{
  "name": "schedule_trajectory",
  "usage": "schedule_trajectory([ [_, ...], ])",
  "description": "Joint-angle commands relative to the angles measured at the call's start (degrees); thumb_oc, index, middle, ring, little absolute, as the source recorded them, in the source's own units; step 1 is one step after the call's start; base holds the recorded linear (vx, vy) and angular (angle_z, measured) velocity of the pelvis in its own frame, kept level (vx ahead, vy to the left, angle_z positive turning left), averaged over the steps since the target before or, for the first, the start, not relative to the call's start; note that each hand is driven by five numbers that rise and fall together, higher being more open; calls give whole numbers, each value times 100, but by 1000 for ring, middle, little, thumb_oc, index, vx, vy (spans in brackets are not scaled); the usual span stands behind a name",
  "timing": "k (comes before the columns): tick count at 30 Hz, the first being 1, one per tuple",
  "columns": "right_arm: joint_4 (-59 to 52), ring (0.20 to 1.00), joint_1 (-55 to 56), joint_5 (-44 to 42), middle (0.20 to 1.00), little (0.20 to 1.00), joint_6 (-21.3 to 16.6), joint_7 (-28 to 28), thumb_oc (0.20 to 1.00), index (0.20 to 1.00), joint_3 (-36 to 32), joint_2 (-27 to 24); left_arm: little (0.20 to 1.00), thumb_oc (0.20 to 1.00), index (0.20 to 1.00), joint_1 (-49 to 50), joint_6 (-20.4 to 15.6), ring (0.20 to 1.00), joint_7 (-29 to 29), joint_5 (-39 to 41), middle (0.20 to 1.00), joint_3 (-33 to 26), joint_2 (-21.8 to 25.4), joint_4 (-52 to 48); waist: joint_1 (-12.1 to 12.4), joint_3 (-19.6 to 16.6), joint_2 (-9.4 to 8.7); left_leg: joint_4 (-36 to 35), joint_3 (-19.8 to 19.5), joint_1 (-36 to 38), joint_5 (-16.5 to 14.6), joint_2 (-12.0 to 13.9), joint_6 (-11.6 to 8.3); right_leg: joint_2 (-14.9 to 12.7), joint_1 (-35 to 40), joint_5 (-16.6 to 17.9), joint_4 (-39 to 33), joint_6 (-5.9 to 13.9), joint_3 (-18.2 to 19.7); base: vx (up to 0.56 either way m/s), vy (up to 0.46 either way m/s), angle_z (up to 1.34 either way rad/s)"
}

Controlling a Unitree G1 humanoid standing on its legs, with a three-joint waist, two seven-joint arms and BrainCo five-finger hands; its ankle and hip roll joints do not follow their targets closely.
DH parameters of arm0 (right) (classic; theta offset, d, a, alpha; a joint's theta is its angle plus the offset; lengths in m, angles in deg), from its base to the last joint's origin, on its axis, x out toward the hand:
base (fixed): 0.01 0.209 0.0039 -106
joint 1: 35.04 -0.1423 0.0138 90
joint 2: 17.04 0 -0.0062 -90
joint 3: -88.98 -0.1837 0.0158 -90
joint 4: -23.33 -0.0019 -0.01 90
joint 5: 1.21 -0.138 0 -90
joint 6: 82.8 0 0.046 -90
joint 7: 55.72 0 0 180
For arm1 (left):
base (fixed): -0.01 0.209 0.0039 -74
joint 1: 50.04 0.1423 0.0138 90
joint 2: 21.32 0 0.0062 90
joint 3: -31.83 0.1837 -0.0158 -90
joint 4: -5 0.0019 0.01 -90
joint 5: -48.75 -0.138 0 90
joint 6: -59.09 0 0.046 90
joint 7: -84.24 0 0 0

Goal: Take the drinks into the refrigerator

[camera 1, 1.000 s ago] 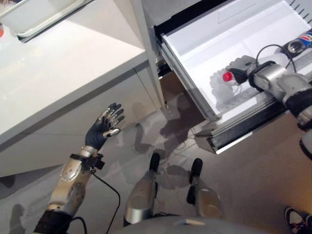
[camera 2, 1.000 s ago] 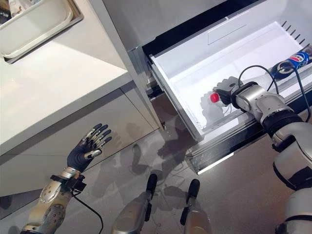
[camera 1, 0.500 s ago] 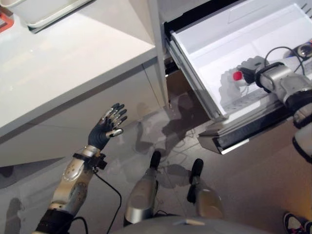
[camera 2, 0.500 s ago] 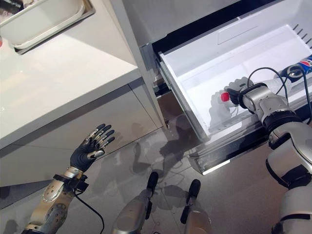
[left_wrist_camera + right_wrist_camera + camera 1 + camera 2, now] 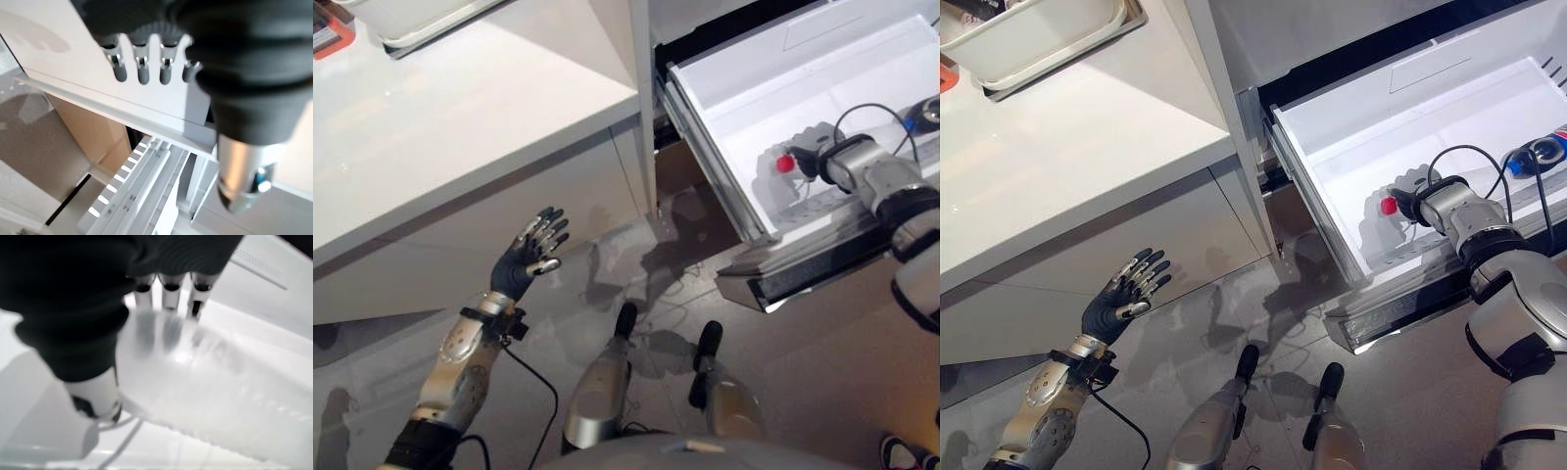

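Since a second ago, little has changed but the viewpoint: the whole scene has slid across the head views as the camera turned, while the right hand (image 5: 1417,201) stays inside the pulled-out white refrigerator drawer (image 5: 1351,127) with the clear plastic bottle with a red cap (image 5: 1393,207) in its grasp. Item, right hand: fingers and thumb curled round the bottle's body, as its own wrist camera shows, the fingers (image 5: 168,293) wrapped over the translucent bottle (image 5: 205,382); held low over the drawer's near front corner, presumably so it can be laid down flat beside the wall. Item, bottle: lying roughly on its side, cap pointing toward the drawer's left wall; whether it already rests on the drawer floor cannot be told. Item, second drink: a dark bottle with a blue label (image 5: 1540,155), already lying further along the same drawer, close to the first one's base end. Item, left hand (image 5: 529,257): raised over the grey floor, fingers straight and spread, holding nothing, kept clear of the work below the white counter (image 5: 460,127). Item, pale rectangular tray (image 5: 1038,34): on the counter's far end, untouched. Judgement: placing is nearly complete, release remaining.
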Motion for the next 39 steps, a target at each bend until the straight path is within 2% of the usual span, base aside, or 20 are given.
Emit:
schedule_trajectory([
  [1, -101, 1000, 278, -317, 1000, 1000, 188, 112, 1000, 1000, 403, 8, 1000, 1000, 1000, 110, -262, 1000, -6, -131, 1000, -171, 51, -555, -191, 160, -97, -129, 101, -28, -70, -279, 409, 175, -620, -837, 1107, -98, 168, -12, 3, -4],
  [14, -99, 1000, 68, -681, 1000, 1000, 238, 90, 1000, 1000, 362, -23, 1000, 1000, 1000, 63, -222, 1000, -56, -100, 1000, -198, 183, -528, -204, 125, -155, -27, 105, 7, -105, -291, 401, 150, -520, -829, 1118, -98, 136, 0, 0, 0],
  [18, -1646, 1000, -483, -1713, 1000, 1000, 21, -56, 1000, 1000, 364, -1052, 1000, 1000, 1000, 49, -172, 1000, -128, -107, 1000, -298, 256, -429, -293, 14, -358, 89, 133, 103, -185, -306, 382, 155, -365, -822, 1123, -98, 171, 0, 0, 0],
  [19, -1649, 1000, -481, -1713, 1000, 1000, 22, -58, 1000, 1000, 362, -1056, 1000, 1000, 1000, 47, -172, 1000, -128, -107, 1000, -296, 256, -428, -293, 9, -356, 89, 131, 97, -183, -306, 383, 155, -368, -818, 1118, -98, 169, 37, 29, 0],
  [20, -2167, 1000, -797, -2394, 1000, 1000, -66, 26, 1000, 1000, 226, -1632, 1000, 1000, 1000, 72, -183, 1000, -117, -138, 1000, -340, 265, -338, -329, -88, -468, 167, 168, 161, -273, -319, 369, 152, -224, -832, 1064, -99, 172, 0, 0, 0],
  [21, -2176, 1000, -806, -2400, 1000, 1000, -63, 18, 1000, 1000, 229, -1644, 1000, 1000, 1000, 63, -183, 1000, -117, -138, 1000, -337, 262, -337, -333, -91, -463, 165, 163, 142, -251, -323, 372, 149, -232, -803, 1043, -97, 166, 55, 49, 1],
  [22, -2924, 1000, -1030, -2854, 1000, 1000, -86, 109, 1000, 1000, 65, -2292, 1000, 1000, 1000, 150, -177, 1000, -75, -199, 1000, -450, 235, -315, -416, -206, -569, 275, 230, 200, -353, -338, 370, 158, -110, -799, 981, -93, 175, 39, 55, 0],
  [24, -3404, 1000, -833, -3005, 1000, 1000, -194, 109, 1000, 1000, -139, -2570, 1000, 1000, 1000, 153, -172, 1000, -62, -220, 1000, -511, 186, -301, -476, -240, -597, 336, 262, 189, -378, -346, 388, 166, -102, -752, 945, -86, 202, 33, 51, 1],
  [25, -3946, 1000, -751, -3137, 1000, 1000, -291, 149, 1000, 1000, -369, -3031, 1000, 1000, 1000, 189, -179, 1000, -33, -282, 1000, -587, 169, -298, -531, -270, -653, 407, 322, 213, -435, -346, 400, 182, -60, -738, 927, -78, 260, 40, 77, -14],
  [26, -4681, 1000, 94, -3415, 1000, 1000, -492, 335, 1000, 1000, -1271, -3553, 1000, 1000, 1000, 322, -201, 1000, -71, -311, 1000, -781, -56, -308, -749, -369, -650, 488, 425, 244, -527, -349, 427, 208, 5, -712, 872, -56, 359, 41, 77, -24],
  [29, -5134, 1000, 1505, -3347, 1000, 1000, -621, 434, 1000, 1000, -2644, -3877, 1000, 1000, 1000, 445, -233, 1000, -101, -363, 1000, -948, -138, -309, -870, -488, -725, 563, 518, 271, -607, -344, 437, 249, 49, -680, 817, -37, 446, 43, 60, -34],
  [30, -5203, 1000, 2233, -3297, 1000, 1000, -626, 519, 1000, 1000, -3366, -3939, 1000, 1000, 1000, 532, -234, 1000, -117, -393, 1000, -1047, -228, -289, -979, -552, -746, 582, 572, 288, -639, -332, 436, 265, 85, -677, 780, -27, 486, 57, 67, -40],
  [31, -5257, 1000, 3315, -3091, 1000, 1000, -653, 734, 1000, 1000, -4357, -3880, 1000, 1000, 1000, 697, -261, 1000, -107, -438, 1000, -1317, -453, -330, -1290, -657, -739, 572, 671, 335, -680, -311, 449, 308, 111, -657, 732, -10, 603, 54, 76, -29],
  [32, -5514, 1000, 4821, -2862, 1000, 1000, -648, 794, 1000, 1000, -5793, -3663, 1000, 1000, 1000, 763, -264, 1000, -86, -488, 1000, -1419, -367, -364, -1300, -705, -878, 568, 723, 363, -707, -291, 463, 330, 111, -646, 722, -3, 662, 38, 58, -25],
  [33, -5591, 1000, 5188, -2851, 1000, 1000, -647, 782, 1000, 1000, -6156, -3617, 1000, 1000, 1000, 739, -263, 1000, -86, -487, 1000, -1381, -309, -367, -1233, -699, -908, 568, 725, 363, -706, -292, 463, 329, 110, -646, 722, -3, 664, 73, 64, -34],
  [34, -5647, 1000, 6700, -2524, 1000, 1000, -597, 882, 1000, 1000, -7504, -3108, 1000, 1000, 1000, 826, -265, 1000, -48, -603, 1000, -1545, -399, -384, -1321, -749, -963, 579, 829, 467, -810, -259, 501, 377, 148, -684, 749, 17, 803, 54, 51, -53],
  [35, -5754, 1000, 7413, -2413, 1000, 1000, -574, 947, 1000, 1000, -8151, -2744, 1000, 1000, 1000, 836, -269, 1000, -38, -625, 1000, -1527, -424, -417, -1276, -768, -977, 556, 869, 473, -783, -256, 519, 375, 139, -647, 728, 28, 851, 54, 52, -54],
  [36, -5807, 1000, 7592, -2419, 1000, 1000, -574, 934, 1000, 1000, -8328, -2713, 1000, 1000, 1000, 812, -268, 1000, -37, -624, 1000, -1480, -405, -417, -1221, -764, -970, 553, 874, 475, -781, -256, 519, 375, 138, -646, 727, 28, 856, 37, 40, -57],
  [37, -5901, 1000, 8194, -2261, 1000, 1000, -512, 1033, 1000, 1000, -8807, -1901, 1000, 1000, 1000, 896, -265, 1000, -24, -655, 1000, -1597, -594, -470, -1320, -824, -932, 513, 959, 558, -822, -233, 553, 406, 161, -654, 721, 39, 965, 38, 30, -46],
  [39, -5964, 1000, 8460, -2159, 1000, 1000, -448, 1099, 1000, 1000, -9030, -1486, 1000, 1000, 1000, 894, -268, 1000, -2, -688, 1000, -1588, -636, -461, -1303, -876, -914, 477, 1023, 597, -831, -224, 579, 419, 151, -646, 708, 50, 1035, 47, 42, -46],
])
